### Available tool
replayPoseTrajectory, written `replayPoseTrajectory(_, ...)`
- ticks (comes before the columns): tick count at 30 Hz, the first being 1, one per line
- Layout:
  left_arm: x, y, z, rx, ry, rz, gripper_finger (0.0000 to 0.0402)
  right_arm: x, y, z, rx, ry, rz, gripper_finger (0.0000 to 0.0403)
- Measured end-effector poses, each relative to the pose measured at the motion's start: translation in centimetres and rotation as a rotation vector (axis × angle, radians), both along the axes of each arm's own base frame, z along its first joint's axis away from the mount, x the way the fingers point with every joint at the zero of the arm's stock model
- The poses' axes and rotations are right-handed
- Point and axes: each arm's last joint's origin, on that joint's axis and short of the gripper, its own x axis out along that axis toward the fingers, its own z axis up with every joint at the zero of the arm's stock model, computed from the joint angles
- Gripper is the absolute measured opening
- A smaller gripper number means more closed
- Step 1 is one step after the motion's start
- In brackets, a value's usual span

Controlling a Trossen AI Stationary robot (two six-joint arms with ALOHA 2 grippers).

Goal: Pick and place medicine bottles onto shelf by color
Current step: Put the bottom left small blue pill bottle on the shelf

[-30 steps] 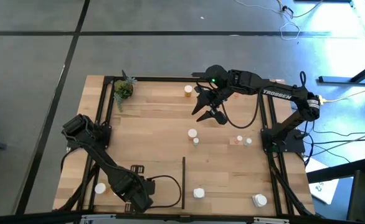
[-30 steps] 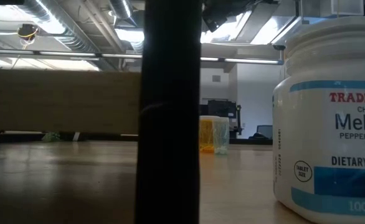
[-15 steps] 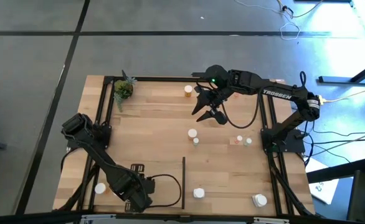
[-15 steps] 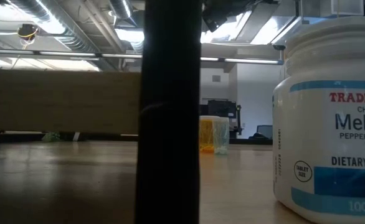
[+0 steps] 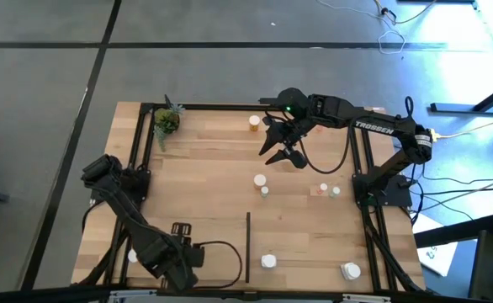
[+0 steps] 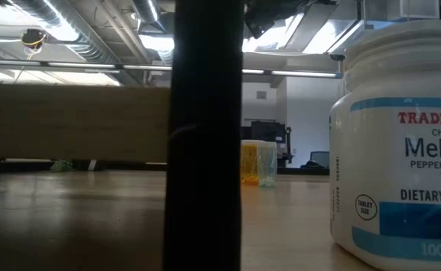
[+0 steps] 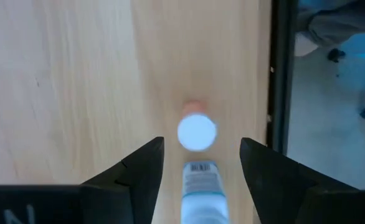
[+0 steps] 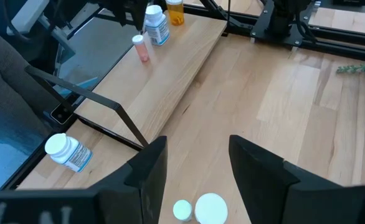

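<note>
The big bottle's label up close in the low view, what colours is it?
The bottle is white with blue bands on its label and red brand lettering; the low view shows it best.

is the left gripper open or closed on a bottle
Open: the left gripper fingers stand apart, touching neither the white-capped bottle nor the labelled bottle between them.

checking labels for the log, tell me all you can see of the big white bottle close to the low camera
The big white bottle stands upright on the light wood board, filling the right of the low view. It looks like glossy white plastic, with a ribbed white cap. Its label has blue bands, red "TRADER" lettering, and the words "Melat", "peppermin" and "dietary su", all cut off at the edge. Nothing touches it.
</note>
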Motion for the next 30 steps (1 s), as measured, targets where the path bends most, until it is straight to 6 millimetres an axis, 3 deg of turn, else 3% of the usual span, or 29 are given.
replayPoseTrajectory(12, 0.0, 1.2, 0.2, 0.073, 0.058, 0.000, 0.0204, 0.0, 0.0, 0.0, 0.000, 0.000, 0.000, 0.0174)
replayPoseTrajectory(19, 0.1, 1.6, 1.4, 0.079, 0.062, -0.022, 0.0204, 0.0, 0.0, 0.0, 0.000, 0.000, 0.000, 0.0174)
replayPoseTrajectory(24, -0.1, 1.7, 1.4, 0.102, 0.077, -0.101, 0.0204, 0.0, 0.0, 0.0, 0.000, 0.000, 0.000, 0.0174)
replayPoseTrajectory(30, 0.1, 1.9, 1.4, 0.176, 0.016, -0.111, 0.0204, 0.0, 0.0, 0.0, 0.000, 0.000, 0.000, 0.0174)
